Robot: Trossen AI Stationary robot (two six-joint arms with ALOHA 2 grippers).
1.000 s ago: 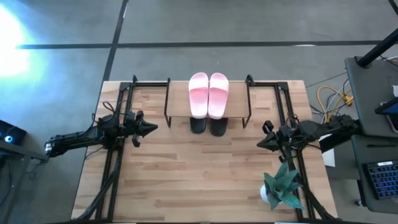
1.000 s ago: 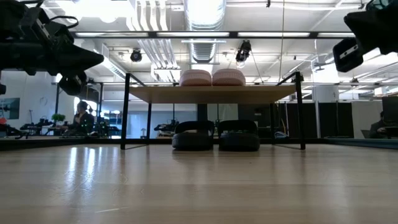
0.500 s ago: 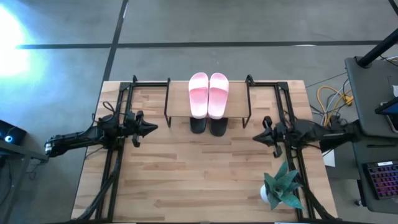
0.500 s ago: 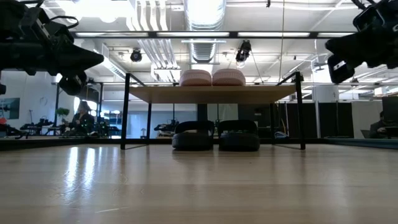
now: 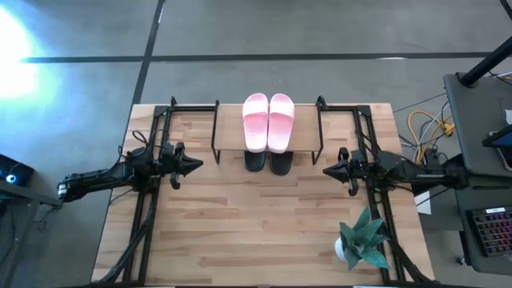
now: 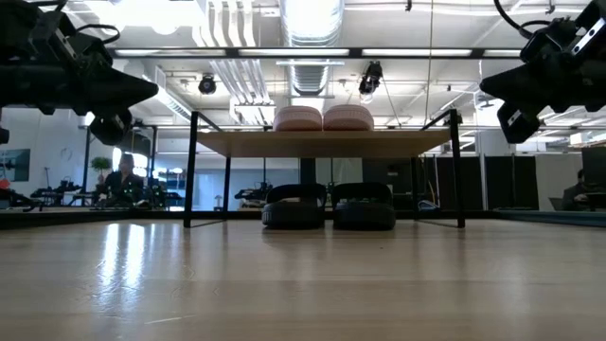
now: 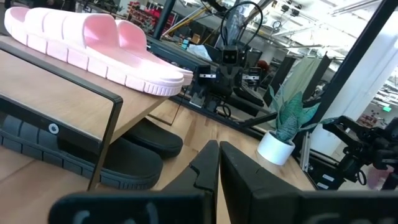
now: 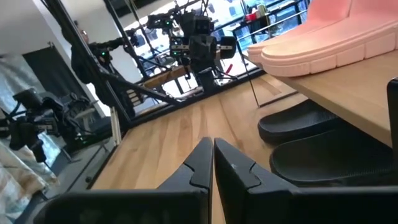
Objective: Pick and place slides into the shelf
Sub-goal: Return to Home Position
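The shelf (image 5: 228,128) stands at the far middle of the table on thin black legs. Two pale pink slides (image 5: 268,122) lie side by side on its wooden plank (image 6: 322,142). Two black slides (image 6: 328,206) rest on the tabletop under the plank, their ends showing at its near edge (image 5: 268,162). My left gripper (image 5: 196,164) hovers left of the shelf, shut and holding nothing, pointing level toward it. My right gripper (image 5: 326,170) hovers right of the shelf, also shut and holding nothing, pointing level toward the table's left. Both wrist views show shut fingers, my left gripper (image 7: 217,149) and my right gripper (image 8: 212,144).
A small potted plant (image 5: 362,240) stands at the near right, close under my right arm. Black metal frames run along the table's left (image 5: 148,208) and right (image 5: 376,136) sides. Bare wooden tabletop (image 5: 256,232) lies in front of the shelf.
My right gripper has swung toward the table's far edge and a little toward the shelf, so the arm now points straight at the table's left. It has stayed shut and holds nothing. The slides and the shelf have not moved.
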